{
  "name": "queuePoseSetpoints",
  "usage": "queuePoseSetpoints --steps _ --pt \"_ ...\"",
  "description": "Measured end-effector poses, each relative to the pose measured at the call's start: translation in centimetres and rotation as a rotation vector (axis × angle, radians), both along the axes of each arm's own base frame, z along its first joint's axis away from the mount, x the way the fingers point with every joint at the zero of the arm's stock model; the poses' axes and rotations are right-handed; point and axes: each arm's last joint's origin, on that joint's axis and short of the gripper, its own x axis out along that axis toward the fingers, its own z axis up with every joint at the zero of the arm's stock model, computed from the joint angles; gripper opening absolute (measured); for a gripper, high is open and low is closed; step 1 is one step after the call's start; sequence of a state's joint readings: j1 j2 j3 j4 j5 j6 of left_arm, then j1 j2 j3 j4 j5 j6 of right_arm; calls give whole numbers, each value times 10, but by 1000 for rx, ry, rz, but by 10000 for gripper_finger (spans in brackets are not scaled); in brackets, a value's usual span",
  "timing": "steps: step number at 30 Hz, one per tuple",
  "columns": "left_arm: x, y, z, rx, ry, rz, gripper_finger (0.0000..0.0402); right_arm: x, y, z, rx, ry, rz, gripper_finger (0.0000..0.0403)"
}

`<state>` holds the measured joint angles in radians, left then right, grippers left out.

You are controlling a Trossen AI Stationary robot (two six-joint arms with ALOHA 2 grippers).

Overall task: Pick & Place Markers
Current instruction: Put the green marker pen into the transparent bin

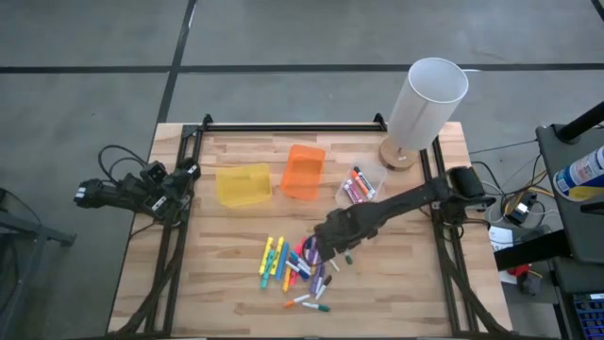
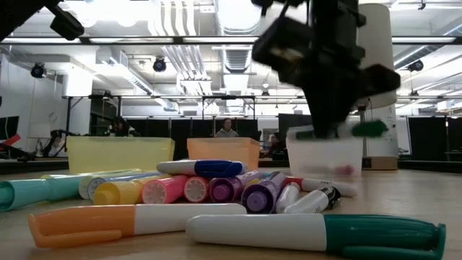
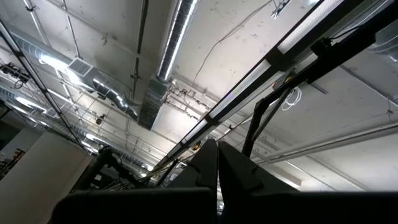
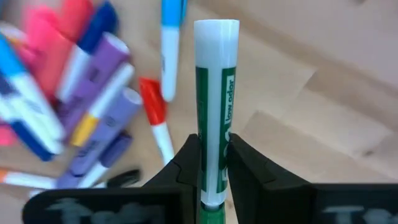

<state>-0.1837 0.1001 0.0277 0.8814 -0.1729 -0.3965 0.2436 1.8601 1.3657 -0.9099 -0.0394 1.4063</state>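
The right claw [image 4: 211, 163] pinches a green marker [image 4: 214, 106]. Its two dark fingers [image 4: 183, 165] press on both sides of the marker, near the green end. The white end sticks out past the fingers. In the low view the claw hangs in the air above the surface [image 1: 236, 293], and the green marker [image 2: 364, 129] pokes out to one side of it.

Just below and beside this claw lies the pile of markers [image 1: 294, 269]. They are yellow, pink, blue, purple, red and green. They lie flat on the surface, many touching or crossing each other. A red and white marker [image 4: 155, 118] and a blue and white marker [image 4: 169, 43] lie closest to the held one. A few small ones lie a bit away from the pile.

Farther from the claw stand three bins in a row: a yellow bin [image 1: 243, 184], an orange bin [image 1: 303, 172] and a clear bin [image 1: 360, 187]. The clear bin is nearest to the claw and has some markers inside.

A white lamp [image 1: 425, 106] stands at the corner past the clear bin.

The left claw [image 3: 217, 177] is pressed together and holds nothing. It is held high over the edge of the surface, well apart from the markers, and points up at the ceiling.
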Motion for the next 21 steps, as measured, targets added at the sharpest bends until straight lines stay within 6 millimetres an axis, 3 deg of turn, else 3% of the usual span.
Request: queuePoseSetpoints --steps 5,11,21 --pt "0 0 0 0 0 0 9 -16 -25 31 -119 -25 -65 44" --pt "0 0 0 0 0 -1 9 -31 -68 56 -210 -28 -153 44" --pt "0 0 0 -3 -1 -3 9 -33 -136 45 -227 67 -182 44"
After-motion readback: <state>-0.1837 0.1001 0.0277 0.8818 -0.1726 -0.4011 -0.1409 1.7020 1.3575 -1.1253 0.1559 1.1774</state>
